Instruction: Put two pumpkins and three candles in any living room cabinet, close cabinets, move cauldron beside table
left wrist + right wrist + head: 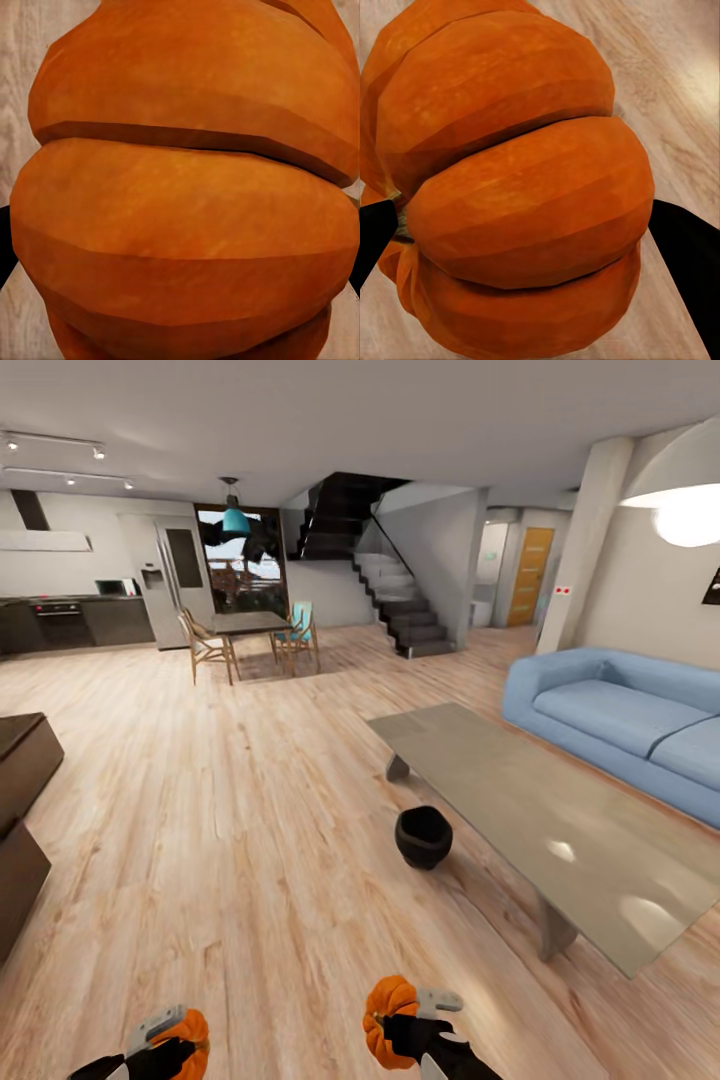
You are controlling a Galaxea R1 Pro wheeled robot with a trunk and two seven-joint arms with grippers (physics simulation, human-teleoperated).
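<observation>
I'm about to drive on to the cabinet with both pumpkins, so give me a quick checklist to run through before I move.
1. Left hand shut on the left pumpkin: ok.
2. Right hand shut on the right pumpkin: ok.
3. Cauldron stands beside the low table: ok.
4. Dark cabinet at the head view's left edge, closed or not: cannot tell.
5. Candles stowed: cannot tell.

orange pumpkin (525,195) clamped between black tool fingers (686,255), wood floor (675,75)
</observation>
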